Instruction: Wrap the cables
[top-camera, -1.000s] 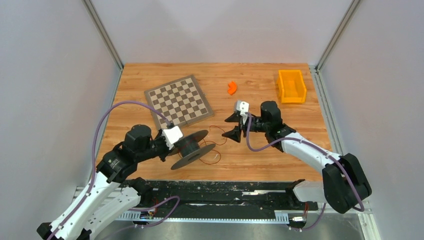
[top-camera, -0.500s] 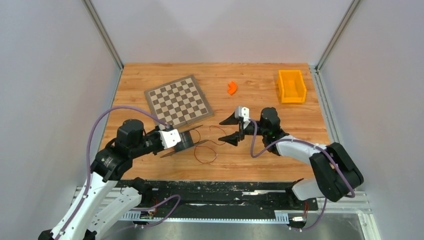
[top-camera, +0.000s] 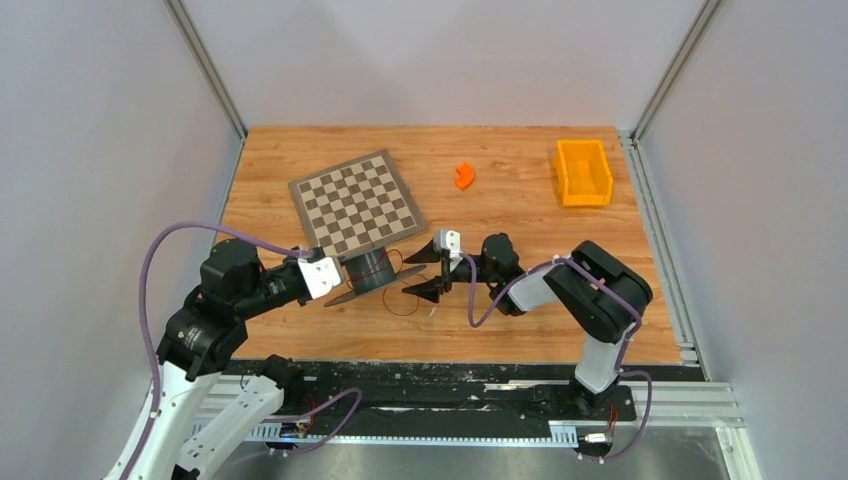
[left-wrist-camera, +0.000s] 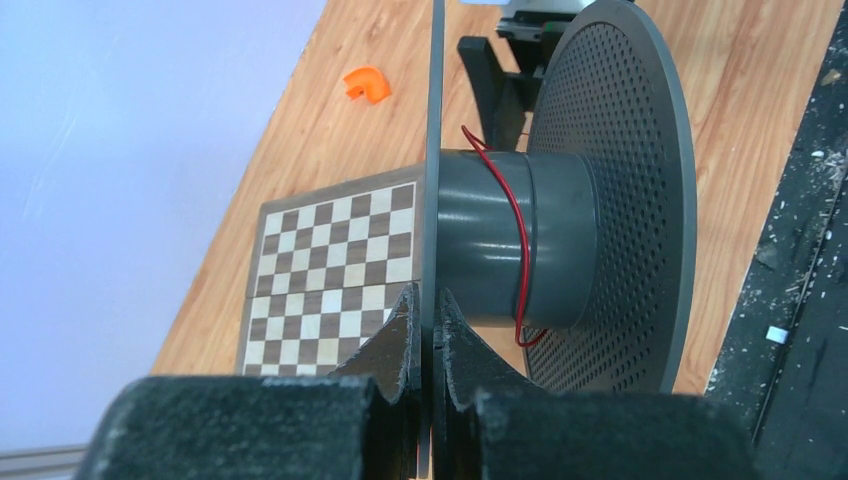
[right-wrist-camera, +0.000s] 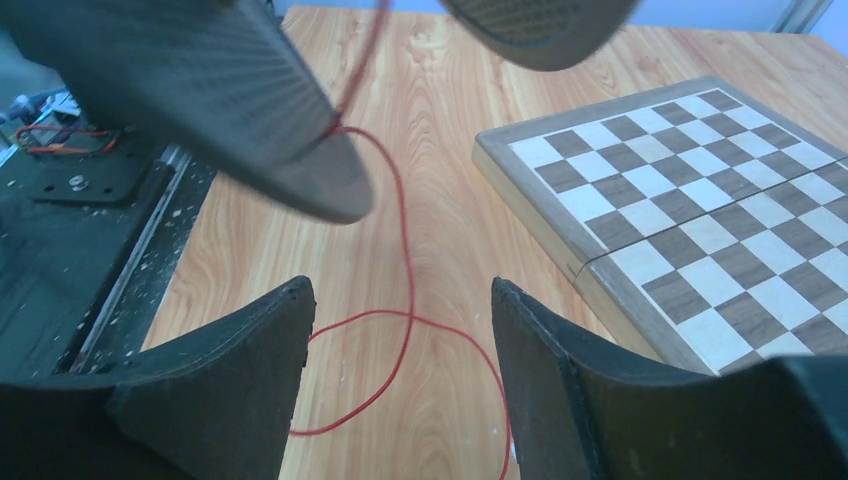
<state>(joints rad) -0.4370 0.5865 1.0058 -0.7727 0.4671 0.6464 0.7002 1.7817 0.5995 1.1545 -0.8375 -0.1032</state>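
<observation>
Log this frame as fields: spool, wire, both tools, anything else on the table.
spool: dark grey, perforated flange
wire: thin, red; one strand over the spool's hub, loops loose on the table
left tool: shut on a flange edge
right tool: open, empty, above the loose loops
other: chessboard, orange bin, small orange piece

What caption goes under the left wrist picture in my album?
The left gripper pinches the grey spool by its flange; thin red wire drapes over the core.
</observation>
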